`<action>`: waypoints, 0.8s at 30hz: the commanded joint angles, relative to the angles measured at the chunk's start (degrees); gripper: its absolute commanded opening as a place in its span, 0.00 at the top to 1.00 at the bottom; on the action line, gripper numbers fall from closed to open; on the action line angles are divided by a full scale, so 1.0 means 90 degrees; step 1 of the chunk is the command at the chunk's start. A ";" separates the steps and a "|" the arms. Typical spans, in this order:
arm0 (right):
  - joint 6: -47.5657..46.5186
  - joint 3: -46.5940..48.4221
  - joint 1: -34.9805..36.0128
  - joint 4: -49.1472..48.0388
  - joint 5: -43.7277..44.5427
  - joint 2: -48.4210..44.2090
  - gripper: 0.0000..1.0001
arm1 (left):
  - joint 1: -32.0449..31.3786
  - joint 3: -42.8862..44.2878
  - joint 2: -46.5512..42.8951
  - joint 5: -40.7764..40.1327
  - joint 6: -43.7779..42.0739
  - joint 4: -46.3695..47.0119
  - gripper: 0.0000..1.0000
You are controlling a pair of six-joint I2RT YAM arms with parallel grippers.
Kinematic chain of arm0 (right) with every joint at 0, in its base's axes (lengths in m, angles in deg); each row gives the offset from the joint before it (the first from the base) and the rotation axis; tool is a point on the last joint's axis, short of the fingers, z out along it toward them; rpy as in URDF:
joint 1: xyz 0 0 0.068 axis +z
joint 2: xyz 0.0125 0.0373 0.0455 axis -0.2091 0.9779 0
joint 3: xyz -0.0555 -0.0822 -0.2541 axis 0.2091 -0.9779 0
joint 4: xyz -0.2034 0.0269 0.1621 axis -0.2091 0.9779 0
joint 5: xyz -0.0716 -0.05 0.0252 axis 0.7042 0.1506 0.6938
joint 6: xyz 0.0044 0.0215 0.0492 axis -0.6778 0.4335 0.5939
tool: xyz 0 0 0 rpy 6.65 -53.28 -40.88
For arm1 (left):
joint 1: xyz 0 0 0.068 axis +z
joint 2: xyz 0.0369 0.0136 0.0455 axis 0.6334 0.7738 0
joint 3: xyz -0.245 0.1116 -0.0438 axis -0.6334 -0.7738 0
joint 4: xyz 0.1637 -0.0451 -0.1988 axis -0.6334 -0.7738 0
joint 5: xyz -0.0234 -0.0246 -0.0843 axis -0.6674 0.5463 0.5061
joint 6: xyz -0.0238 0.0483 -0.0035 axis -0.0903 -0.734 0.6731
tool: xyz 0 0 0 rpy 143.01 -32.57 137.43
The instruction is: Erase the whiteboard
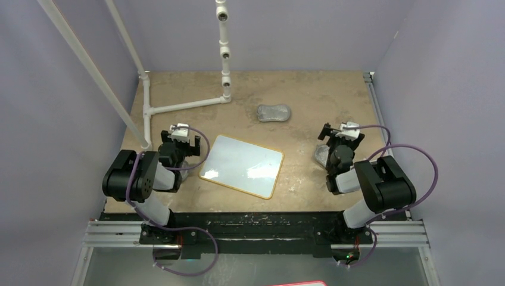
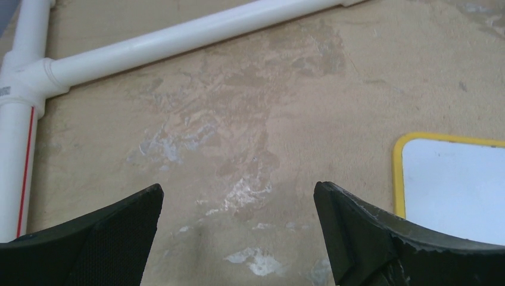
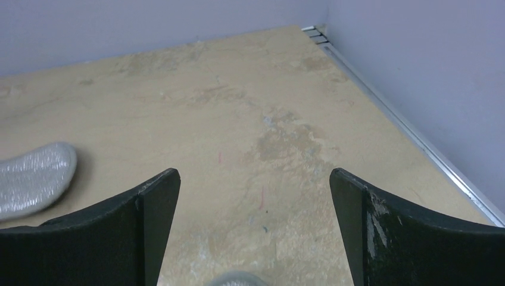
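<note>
The whiteboard (image 1: 241,165) lies flat in the middle of the table, white with a thin yellow rim, and I see no marks on it. Its far-left corner (image 2: 452,179) shows at the right edge of the left wrist view. My left gripper (image 1: 184,138) hovers just left of the board, open, with only bare table between its fingers (image 2: 238,187). My right gripper (image 1: 340,134) stands to the right of the board, also open and empty (image 3: 255,173).
A grey oval cloth pad (image 1: 274,112) (image 3: 33,176) lies behind the board. A second grey pad (image 1: 321,156) (image 3: 238,279) sits beneath the right gripper. A white pipe frame (image 1: 184,106) (image 2: 178,36) runs along the back left. Purple walls enclose the table.
</note>
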 commanded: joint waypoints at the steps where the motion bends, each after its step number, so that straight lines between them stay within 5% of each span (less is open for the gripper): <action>1: -0.0556 -0.0351 -0.0103 -0.1556 -0.0999 0.0226 0.01 | 0.0172 0.0267 0.0018 0.0116 0.0270 0.0435 0.01; 6: 0.0127 0.0049 -0.0533 -0.0500 -0.1205 0.0109 0.01 | 0.0178 0.0285 -0.0036 0.0009 0.0342 0.0253 0.01; 24: 0.0022 -0.0066 -0.0556 -0.1015 -0.0888 0.0167 0.01 | 0.0189 0.0381 0.0045 -0.0036 0.0351 0.0247 0.01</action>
